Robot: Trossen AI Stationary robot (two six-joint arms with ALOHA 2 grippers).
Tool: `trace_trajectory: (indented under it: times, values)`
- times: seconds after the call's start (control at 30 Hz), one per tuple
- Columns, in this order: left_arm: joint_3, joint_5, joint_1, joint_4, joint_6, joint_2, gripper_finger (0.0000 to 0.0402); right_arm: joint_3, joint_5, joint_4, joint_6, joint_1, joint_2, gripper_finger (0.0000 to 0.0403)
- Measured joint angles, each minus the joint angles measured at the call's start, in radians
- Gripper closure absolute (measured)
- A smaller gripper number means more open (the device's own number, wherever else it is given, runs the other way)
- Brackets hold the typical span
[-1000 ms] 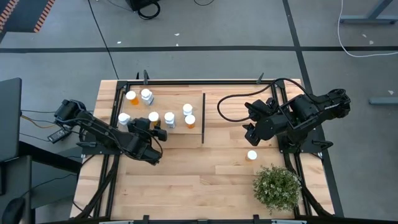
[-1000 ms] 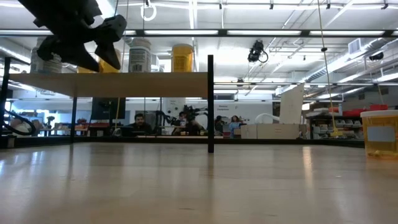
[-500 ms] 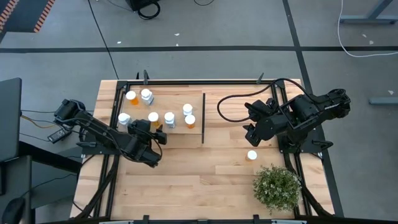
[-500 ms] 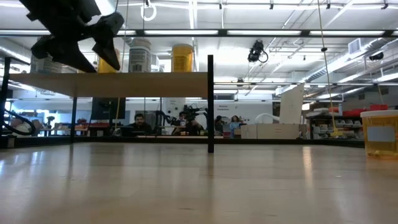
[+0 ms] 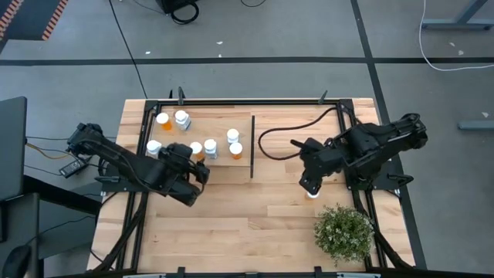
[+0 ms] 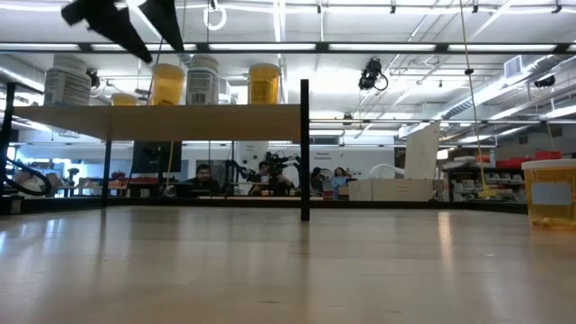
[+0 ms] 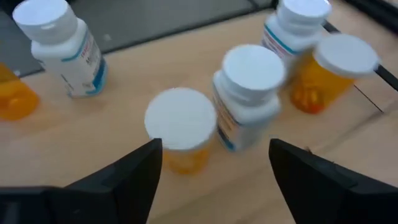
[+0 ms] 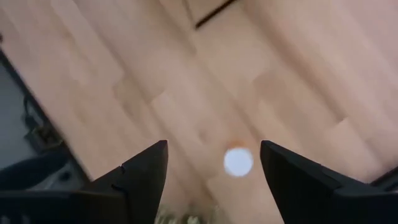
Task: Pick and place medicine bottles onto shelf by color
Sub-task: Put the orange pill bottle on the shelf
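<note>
Bushy green potted plant [image 5: 343,234] at table's near right corner. Lone white-capped orange medicine bottle [image 5: 312,193] stands on plank tabletop [image 5: 231,224] just behind it; right gripper [image 5: 308,186] hovers above it, fingers spread wide, empty. Left gripper [image 5: 200,171] at raised light-wood shelf's [image 5: 220,166] near edge, fingers wide, empty. Seven white-capped bottles [image 5: 210,147], orange and pale, stand on shelf left of thin black divider [image 5: 252,147].

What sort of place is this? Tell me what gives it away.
Probably a robotics lab in a large open workspace: people at desks beyond the table, shelving with storage bins, ceiling strip lights.
</note>
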Motion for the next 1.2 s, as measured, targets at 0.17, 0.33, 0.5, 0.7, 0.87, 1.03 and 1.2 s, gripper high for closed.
trace_trajectory:
  times: [0.17,0.33,0.5,0.7,0.87,1.03,1.2]
  values:
    - [0.165,0.099,0.0,-0.106,0.126,0.0,0.0106,0.0,-0.123,0.0,-0.019,-0.033,0.033,0.012]
    - [0.347,0.099,0.04,-0.254,0.25,-0.003,0.0107,0.0,-0.113,0.0,0.005,-0.037,0.031,0.0102]
    - [0.423,0.083,0.113,-0.251,0.414,-0.041,0.0107,0.0,-0.1,0.0,0.046,-0.037,0.027,0.0097]
    - [0.432,0.113,0.217,-0.201,0.685,-0.048,0.0107,0.0,-0.106,-0.007,0.087,-0.033,0.027,0.0099]
    - [0.43,0.399,0.346,-0.16,0.978,-0.038,0.0107,0.0,-0.108,-0.007,0.071,-0.046,0.027,0.0099]
    - [0.43,0.557,0.438,-0.129,1.226,-0.038,0.0107,0.0,-0.092,-0.007,0.074,-0.065,0.027,0.0099]
    - [0.43,0.683,0.506,-0.071,1.478,-0.027,0.0107,0.0,-0.067,-0.003,0.074,-0.064,0.027,0.0099]
